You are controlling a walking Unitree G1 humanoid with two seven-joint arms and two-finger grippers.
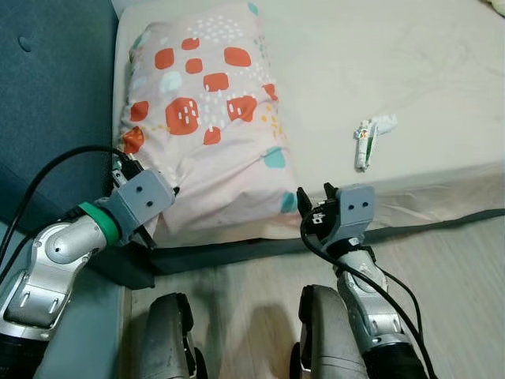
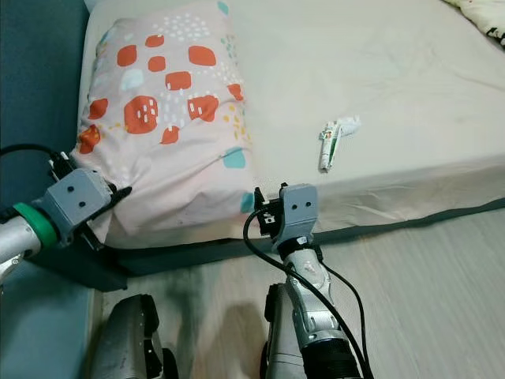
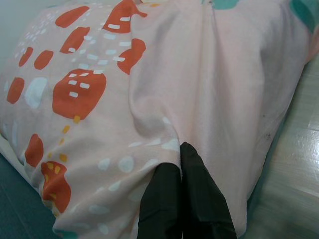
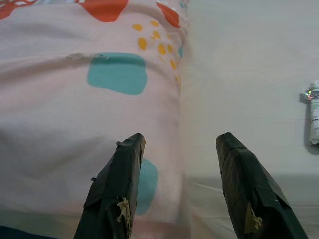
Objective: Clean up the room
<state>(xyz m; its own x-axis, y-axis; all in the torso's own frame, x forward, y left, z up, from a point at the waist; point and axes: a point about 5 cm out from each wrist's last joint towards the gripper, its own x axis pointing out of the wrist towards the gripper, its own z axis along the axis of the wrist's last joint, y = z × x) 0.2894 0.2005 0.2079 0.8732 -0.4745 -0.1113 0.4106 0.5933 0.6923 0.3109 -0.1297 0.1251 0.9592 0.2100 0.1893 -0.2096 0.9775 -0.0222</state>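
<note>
A pink pillow point(image 1: 207, 118) with orange and teal patches lies at the left end of the bed, its near edge hanging over the mattress side. My left gripper point(image 3: 182, 152) is at the pillow's near left corner, shut, with the fabric bunched between its fingertips. At the pillow's near right corner my right gripper point(image 1: 316, 192) stands open, level with the mattress edge; one finger point(image 4: 122, 169) is in front of the pillow, the other in front of the sheet. A small white tube point(image 1: 364, 144) lies on the sheet to the right of the pillow.
The cream mattress point(image 1: 394, 63) stretches away to the right. A blue-grey padded headboard point(image 1: 47, 95) stands at the left. Pale wooden floor point(image 1: 450, 260) runs along the bed's near side. A patterned cloth point(image 2: 483, 12) shows at the far right corner.
</note>
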